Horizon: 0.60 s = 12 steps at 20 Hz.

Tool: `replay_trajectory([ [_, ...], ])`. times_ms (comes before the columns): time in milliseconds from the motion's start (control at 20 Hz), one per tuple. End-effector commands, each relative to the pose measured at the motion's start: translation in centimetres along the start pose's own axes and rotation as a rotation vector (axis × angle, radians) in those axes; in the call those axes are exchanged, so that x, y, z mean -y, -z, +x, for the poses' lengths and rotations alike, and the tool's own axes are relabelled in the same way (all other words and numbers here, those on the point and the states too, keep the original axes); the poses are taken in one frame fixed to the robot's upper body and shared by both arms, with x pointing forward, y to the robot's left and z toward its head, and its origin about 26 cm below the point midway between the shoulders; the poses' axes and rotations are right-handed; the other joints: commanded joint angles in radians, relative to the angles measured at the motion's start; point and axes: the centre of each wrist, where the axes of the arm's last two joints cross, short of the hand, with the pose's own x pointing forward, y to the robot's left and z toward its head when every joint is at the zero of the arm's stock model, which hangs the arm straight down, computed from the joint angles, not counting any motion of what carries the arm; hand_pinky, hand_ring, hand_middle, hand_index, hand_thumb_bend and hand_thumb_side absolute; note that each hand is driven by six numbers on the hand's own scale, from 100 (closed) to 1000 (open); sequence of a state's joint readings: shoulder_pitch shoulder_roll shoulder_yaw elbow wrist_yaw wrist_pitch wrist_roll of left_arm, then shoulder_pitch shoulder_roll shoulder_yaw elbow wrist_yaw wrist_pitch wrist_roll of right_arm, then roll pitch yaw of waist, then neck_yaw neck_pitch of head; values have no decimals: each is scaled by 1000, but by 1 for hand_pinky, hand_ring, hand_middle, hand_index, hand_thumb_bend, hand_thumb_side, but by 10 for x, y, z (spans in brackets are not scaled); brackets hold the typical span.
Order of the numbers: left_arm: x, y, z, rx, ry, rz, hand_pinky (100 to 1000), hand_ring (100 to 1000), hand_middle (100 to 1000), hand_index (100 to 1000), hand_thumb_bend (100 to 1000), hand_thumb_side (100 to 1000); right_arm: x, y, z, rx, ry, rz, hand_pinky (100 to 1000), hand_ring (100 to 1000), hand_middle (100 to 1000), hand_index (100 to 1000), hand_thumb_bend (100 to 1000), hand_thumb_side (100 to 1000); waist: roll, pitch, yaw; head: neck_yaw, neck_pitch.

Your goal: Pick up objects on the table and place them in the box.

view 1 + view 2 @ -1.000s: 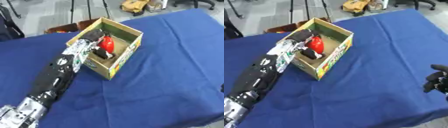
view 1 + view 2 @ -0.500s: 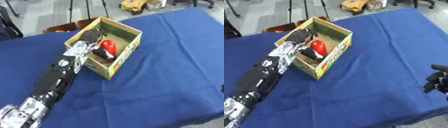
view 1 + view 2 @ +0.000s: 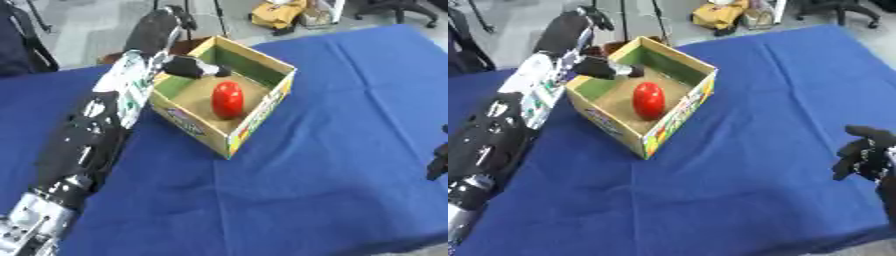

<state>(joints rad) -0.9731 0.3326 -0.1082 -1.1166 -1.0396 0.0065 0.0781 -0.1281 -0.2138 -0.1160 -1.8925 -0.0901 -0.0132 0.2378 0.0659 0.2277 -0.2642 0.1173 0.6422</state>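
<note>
Red rounded object [image 3: 227,99] lying on the floor of the open cardboard box [image 3: 258,120], just right of and below the left hand [image 3: 162,30], clear of its fingers. Left hand raised above the box's far-left corner, fingers relaxed and holding nothing, thumb [image 3: 194,68] jutting over the box rim. Right hand [image 3: 866,154] well off to the right near the edge of the blue table [image 3: 350,165], fingers loosely curled, empty.
</note>
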Motion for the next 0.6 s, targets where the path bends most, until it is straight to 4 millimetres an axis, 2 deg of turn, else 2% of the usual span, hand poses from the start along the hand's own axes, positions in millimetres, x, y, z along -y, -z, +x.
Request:
replay_trajectory([
  [50, -20, -8, -7, 45, -59, 135, 617, 431, 590, 670, 1000, 780, 5, -1, 5, 10, -25, -20, 440, 489, 520, 796, 100, 867, -9, -20, 22, -19, 11],
  [200, -14, -29, -9, 70, -148, 206, 607, 423, 581, 663, 1000, 785, 6, 0, 6, 14, -30, -31, 440, 489, 520, 795, 100, 869, -12, -11, 61, -41, 9],
  [300, -9, -43, -8, 57, -194, 245, 601, 410, 576, 654, 1000, 802, 7, 1, 7, 18, -33, -39, 440, 489, 520, 795, 100, 909, -14, -3, 79, -52, 6],
  [450, -3, -64, -4, 22, -248, 263, 598, 401, 572, 649, 1000, 812, 8, 0, 7, 14, -35, -57, 441, 490, 520, 795, 100, 946, -15, 1, 96, -58, 5],
  [500, -1, -71, -2, 4, -269, 264, 596, 399, 570, 646, 1000, 814, 8, 0, 7, 14, -33, -61, 441, 490, 520, 795, 100, 992, -16, 2, 101, -59, 5],
  [600, 3, -83, 2, -35, -316, 269, 594, 399, 569, 644, 1000, 816, 7, 1, 7, 13, -27, -61, 442, 491, 521, 795, 100, 1000, -19, 2, 108, -60, 7],
])
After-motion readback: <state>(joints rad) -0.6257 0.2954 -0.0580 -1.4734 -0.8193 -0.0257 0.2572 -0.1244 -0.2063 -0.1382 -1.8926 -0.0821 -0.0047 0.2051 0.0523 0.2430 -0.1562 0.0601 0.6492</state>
